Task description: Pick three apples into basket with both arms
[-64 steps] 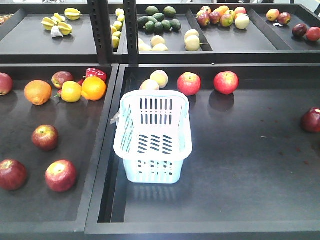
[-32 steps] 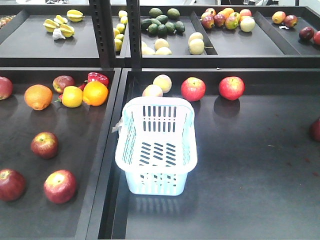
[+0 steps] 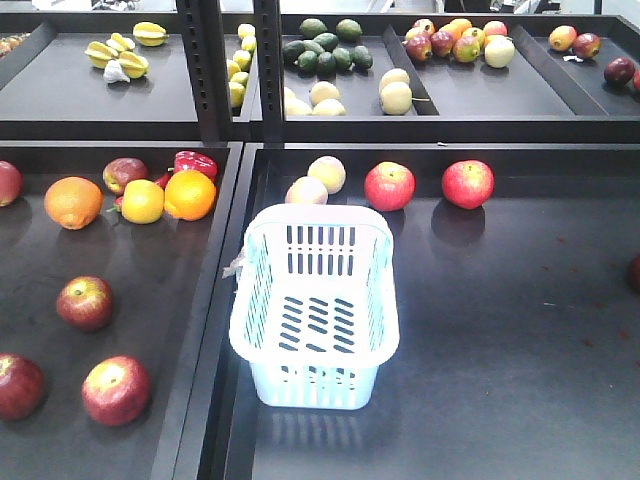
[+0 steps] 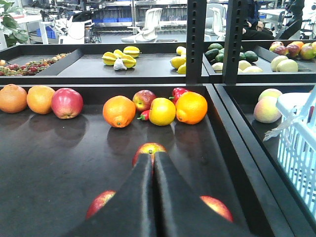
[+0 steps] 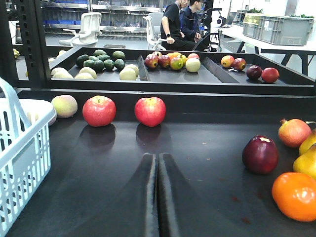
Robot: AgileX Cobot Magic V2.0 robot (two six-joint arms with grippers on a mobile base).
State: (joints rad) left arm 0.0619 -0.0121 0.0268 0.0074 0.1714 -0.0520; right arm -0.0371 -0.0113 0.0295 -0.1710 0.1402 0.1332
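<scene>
Inspection finds no legible text, label, brand, number or sign in any view. The basket (image 3: 318,372) and the black shelf post (image 3: 208,70) carry no readable marking. The grey crate (image 5: 281,29) in the background is too distant to show any.

A yellow fruit (image 3: 142,201) touches an orange (image 3: 190,195), red pepper (image 3: 196,160) behind; avocados (image 3: 330,50) and starfruit (image 3: 131,63) lie on the upper shelf (image 3: 60,92).

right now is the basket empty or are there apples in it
Empty. The front view looks down into the basket and shows only its bare slotted floor; the dark red apples lie outside it.
</scene>
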